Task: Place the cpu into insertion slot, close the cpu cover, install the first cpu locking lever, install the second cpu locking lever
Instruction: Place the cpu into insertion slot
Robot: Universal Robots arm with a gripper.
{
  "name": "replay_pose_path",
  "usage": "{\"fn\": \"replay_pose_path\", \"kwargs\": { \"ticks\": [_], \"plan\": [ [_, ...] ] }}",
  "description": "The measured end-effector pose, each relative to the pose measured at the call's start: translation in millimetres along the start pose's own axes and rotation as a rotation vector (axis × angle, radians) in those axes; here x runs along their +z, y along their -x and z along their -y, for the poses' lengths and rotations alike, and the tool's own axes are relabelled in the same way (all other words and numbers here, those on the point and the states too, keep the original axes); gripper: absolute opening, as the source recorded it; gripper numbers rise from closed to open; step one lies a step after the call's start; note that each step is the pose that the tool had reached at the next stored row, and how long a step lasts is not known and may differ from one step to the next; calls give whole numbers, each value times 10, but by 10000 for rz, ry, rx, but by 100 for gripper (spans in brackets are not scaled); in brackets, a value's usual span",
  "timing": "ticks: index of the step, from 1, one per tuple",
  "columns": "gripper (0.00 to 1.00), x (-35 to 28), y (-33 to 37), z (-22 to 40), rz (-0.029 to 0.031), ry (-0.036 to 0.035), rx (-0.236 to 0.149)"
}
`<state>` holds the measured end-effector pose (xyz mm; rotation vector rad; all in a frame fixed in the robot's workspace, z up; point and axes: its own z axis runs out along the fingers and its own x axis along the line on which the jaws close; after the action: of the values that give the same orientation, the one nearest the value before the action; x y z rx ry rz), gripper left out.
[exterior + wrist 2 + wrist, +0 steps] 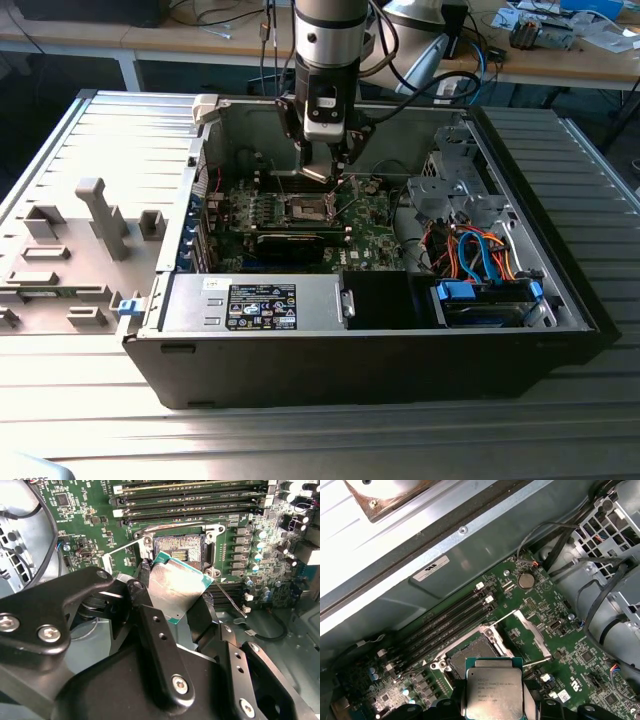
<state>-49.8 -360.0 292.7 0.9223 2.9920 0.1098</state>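
My gripper (318, 172) is shut on the cpu (175, 587), a flat square chip with a silver top and green edge, and holds it tilted just above the board. The black fingers (150, 630) clamp the chip's opposite edges. In the first wrist view the cpu (494, 690) hangs close over the insertion slot (470, 655), partly hiding it. The insertion slot (180, 547) shows a dark centre with gold contacts and a silvery rim, with no chip in it. The cpu cover (532, 635) stands swung open beside the socket. A thin locking lever (230, 600) sticks out, unlatched.
The open computer case (560, 300) lies on a ribbed metal table. A black labelled power-supply box (262, 305) sits at the near side, and a drive cage with orange and blue cables (480, 250) at the exterior view's right. Long memory slots (190, 500) run beside the socket.
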Motion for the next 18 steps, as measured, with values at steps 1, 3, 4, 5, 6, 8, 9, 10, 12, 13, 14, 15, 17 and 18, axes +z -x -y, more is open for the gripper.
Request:
{"fn": "replay_pose_path", "kwargs": {
  "ticks": [1,3,4,5,6,8,9,10,12,13,14,15,17,18],
  "plan": [
    [54,0,0,0,1,-1,14],
    [54,1,0,0,5,-1,53],
    [54,2,0,0,5,-1,63],
    [54,2,0,0,6,0,71],
    [54,2,0,0,7,-1,83],
    [54,3,0,0,8,-1,103],
    [54,3,0,0,9,0,111],
    [54,4,0,0,9,0,124],
    [54,4,0,0,11,-1,144],
    [54,5,0,0,13,0,158],
    [54,5,0,0,14,-1,173],
    [54,6,0,0,15,-1,185],
    [54,7,0,0,16,0,207],
    [54,7,0,0,17,-1,216]
  ]
}}
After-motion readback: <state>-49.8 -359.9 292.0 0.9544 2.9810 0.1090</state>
